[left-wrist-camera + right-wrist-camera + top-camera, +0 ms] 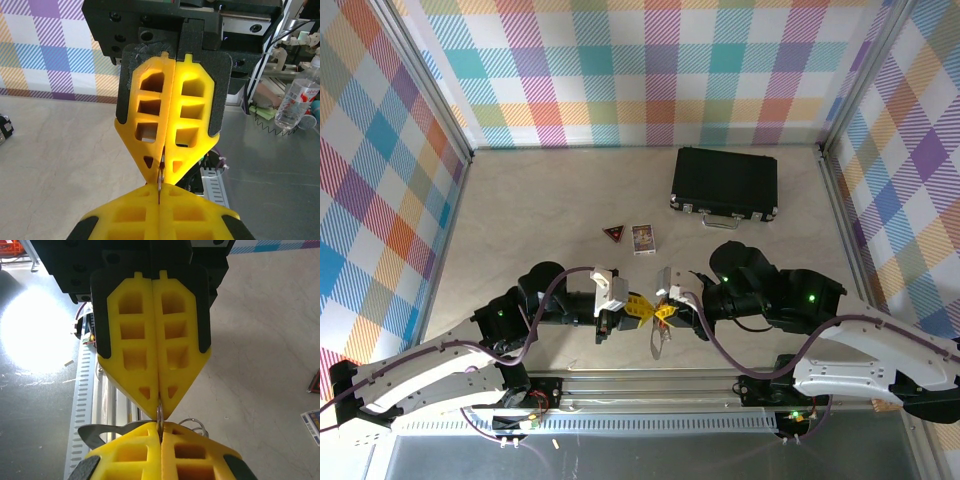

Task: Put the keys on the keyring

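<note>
No text can be read. Printed card: markings too small. Triangular badge, at its nine o'clock: likewise. Bottle label, three o'clock in the left wrist view: blurred.

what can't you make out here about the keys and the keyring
- Keyring: right wrist view, the shut right pincer covers all but some silver curves.
- Whether a key is on it: top view, too small where the left pincer meets the right one.
- What is pinched: left wrist view, just a metal sliver shows between the tips.
- Card: right wrist view, cut by the right edge.
</note>
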Robot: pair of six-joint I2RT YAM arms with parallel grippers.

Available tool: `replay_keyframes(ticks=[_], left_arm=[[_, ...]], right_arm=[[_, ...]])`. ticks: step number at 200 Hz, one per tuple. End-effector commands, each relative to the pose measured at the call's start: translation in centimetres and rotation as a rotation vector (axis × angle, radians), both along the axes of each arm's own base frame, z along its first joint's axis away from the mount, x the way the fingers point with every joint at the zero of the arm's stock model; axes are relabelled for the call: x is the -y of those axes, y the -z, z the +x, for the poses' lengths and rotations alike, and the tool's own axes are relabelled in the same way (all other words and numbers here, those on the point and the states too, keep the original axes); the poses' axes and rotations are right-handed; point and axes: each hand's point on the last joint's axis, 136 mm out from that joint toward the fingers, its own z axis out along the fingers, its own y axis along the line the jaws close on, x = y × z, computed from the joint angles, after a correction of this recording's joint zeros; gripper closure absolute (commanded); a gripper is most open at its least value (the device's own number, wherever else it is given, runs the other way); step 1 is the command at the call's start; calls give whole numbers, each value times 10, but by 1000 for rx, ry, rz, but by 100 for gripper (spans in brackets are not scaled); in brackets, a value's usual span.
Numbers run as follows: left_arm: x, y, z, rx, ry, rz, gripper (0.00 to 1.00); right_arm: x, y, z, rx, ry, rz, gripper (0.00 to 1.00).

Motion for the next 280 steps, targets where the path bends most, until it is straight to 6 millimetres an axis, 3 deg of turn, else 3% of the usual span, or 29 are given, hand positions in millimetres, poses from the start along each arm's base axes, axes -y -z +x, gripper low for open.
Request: replay_keyframes(ticks=[1, 38, 66, 149, 197, 280], left_arm=[[-3, -37, -10, 39, 45, -140, 100], [-8, -51, -14, 62, 51, -200, 100], [-12, -62, -21, 75, 82, -246, 100], [-17, -75, -32, 87, 128, -325, 100], [-18, -78, -33, 84, 134, -359, 100], [-16, -71, -29, 75, 121, -339, 100]], right_arm=[[-4, -20, -3, 14, -7, 100, 95], [0, -34, -7, 21, 1, 246, 74], [3, -41, -13, 11, -12, 310, 64], [3, -55, -24, -4, -66, 380, 46], [3, -55, -24, 9, -71, 401, 45], [0, -59, -32, 0, -123, 445, 56]])
